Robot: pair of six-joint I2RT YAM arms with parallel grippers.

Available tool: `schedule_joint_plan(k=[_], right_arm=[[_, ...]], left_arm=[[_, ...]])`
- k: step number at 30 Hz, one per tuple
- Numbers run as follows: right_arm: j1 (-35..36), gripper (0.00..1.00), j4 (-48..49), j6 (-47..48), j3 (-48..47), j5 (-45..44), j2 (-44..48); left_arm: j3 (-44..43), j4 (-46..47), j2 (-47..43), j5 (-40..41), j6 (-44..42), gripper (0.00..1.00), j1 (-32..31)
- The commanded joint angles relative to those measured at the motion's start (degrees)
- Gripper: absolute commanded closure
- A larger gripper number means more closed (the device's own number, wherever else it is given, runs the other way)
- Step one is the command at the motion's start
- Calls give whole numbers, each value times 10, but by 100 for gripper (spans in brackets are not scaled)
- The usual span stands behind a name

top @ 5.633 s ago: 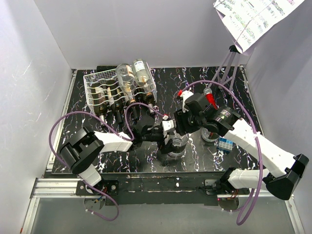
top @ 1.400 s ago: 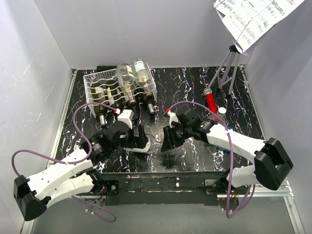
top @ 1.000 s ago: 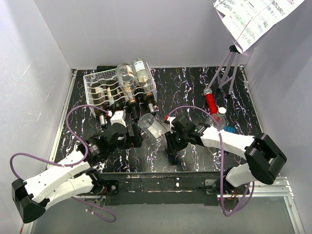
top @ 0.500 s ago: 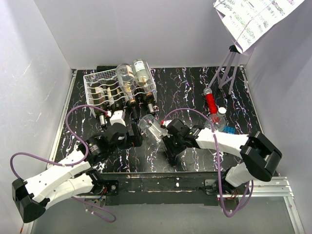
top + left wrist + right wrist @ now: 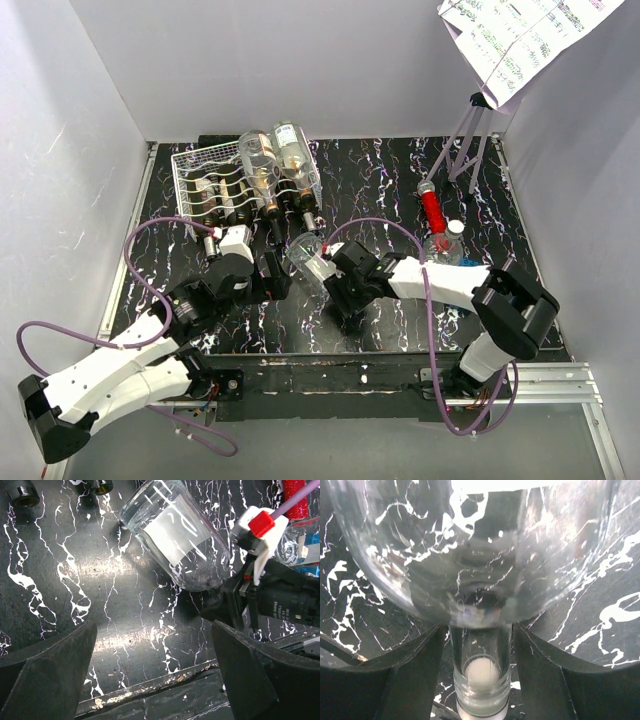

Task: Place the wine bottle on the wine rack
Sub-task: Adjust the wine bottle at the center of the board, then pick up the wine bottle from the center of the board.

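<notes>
Left wrist: L gripper [image 5: 154,645] gapes empty; R gripper [image 5: 480,650] at wine bottle [image 5: 175,535], grip unclear.

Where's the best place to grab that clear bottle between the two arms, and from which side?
Likely the slim neck of the wine bottle, from the near, mouth end, where the right pincer straddles it. The round body looks wide and slick, and its base points toward the wine rack.

Robotics lab cell, marbled table [image 5: 380,170] being boxed in by white walls [image 5: 300,60], left arm [image 5: 130,350] and right arm [image 5: 450,285] being carried on an aluminium rail [image 5: 130,380].
</notes>
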State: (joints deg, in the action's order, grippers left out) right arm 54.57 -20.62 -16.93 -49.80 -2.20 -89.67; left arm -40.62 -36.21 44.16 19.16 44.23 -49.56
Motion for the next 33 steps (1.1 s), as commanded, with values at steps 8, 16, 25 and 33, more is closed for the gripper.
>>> schedule_joint_plan(k=[8, 16, 25, 33], right_arm=[[4, 44, 79, 8, -13, -39, -36], [7, 53, 114, 9, 10, -55, -37], [27, 99, 139, -1, 41, -111, -21], [74, 99, 135, -16, 59, -179, 77]], left_arm=[[-2, -6, -34, 22, -15, 2, 3], [-8, -20, -49, 29, -21, 2, 3], [-24, -36, -59, 31, -29, 2, 3], [-57, -70, -86, 36, -53, 2, 3]])
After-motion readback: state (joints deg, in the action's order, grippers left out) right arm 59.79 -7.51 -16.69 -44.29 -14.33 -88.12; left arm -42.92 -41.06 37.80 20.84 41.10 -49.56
